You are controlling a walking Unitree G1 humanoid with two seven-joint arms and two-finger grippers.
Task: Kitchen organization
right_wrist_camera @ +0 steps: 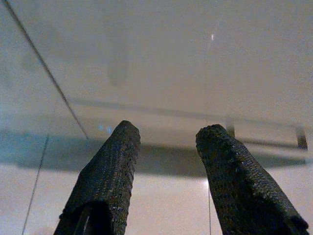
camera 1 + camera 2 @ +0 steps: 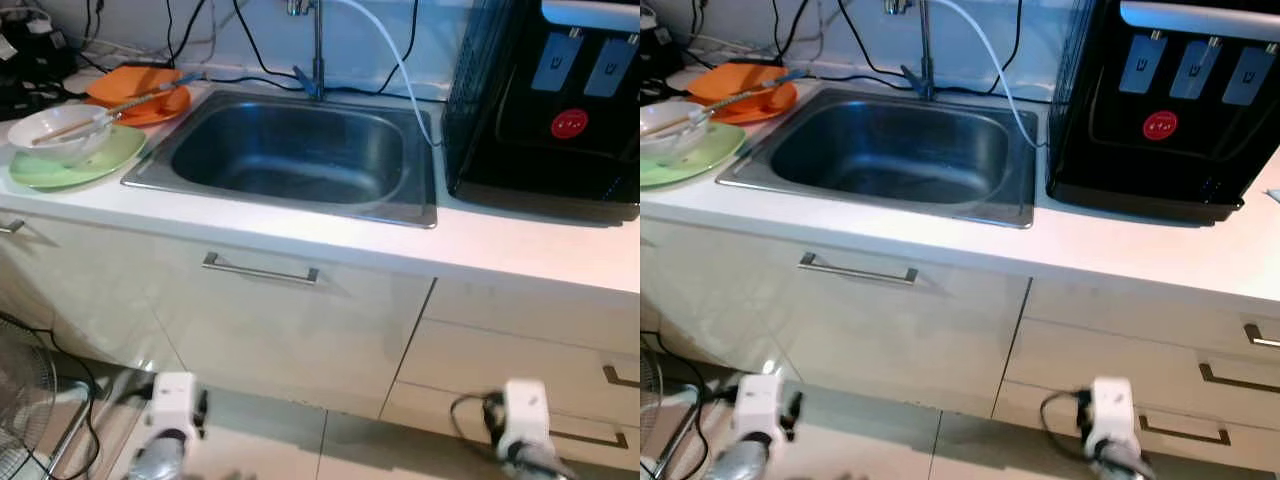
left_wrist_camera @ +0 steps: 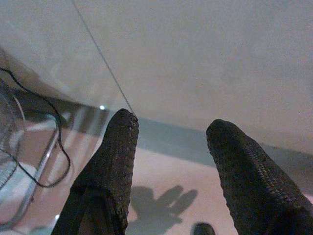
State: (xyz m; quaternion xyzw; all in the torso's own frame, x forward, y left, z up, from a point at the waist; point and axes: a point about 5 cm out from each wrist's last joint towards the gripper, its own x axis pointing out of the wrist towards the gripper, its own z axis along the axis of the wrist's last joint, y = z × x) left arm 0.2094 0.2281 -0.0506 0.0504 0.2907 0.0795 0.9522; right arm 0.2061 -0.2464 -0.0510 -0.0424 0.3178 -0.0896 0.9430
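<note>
A steel sink (image 2: 290, 150) is set into the white counter (image 2: 480, 245), with a tap (image 2: 316, 50) behind it. To its left a white bowl (image 2: 60, 132) with chopsticks rests on a green plate (image 2: 75, 165), and an orange plate (image 2: 135, 95) lies behind them. Both arms hang low before the cabinets. My left gripper (image 3: 171, 129) is open, its fingers (image 3: 115, 161) pointing at a cabinet door and the floor. My right gripper (image 1: 166, 132) is open too, facing the cabinet front, with nothing between its fingers.
A black water dispenser (image 2: 550, 100) stands on the counter right of the sink. Below are a cabinet door with a bar handle (image 2: 260, 270) and drawers (image 2: 520, 350) at the right. A floor fan (image 2: 25, 400) and cables sit at the lower left.
</note>
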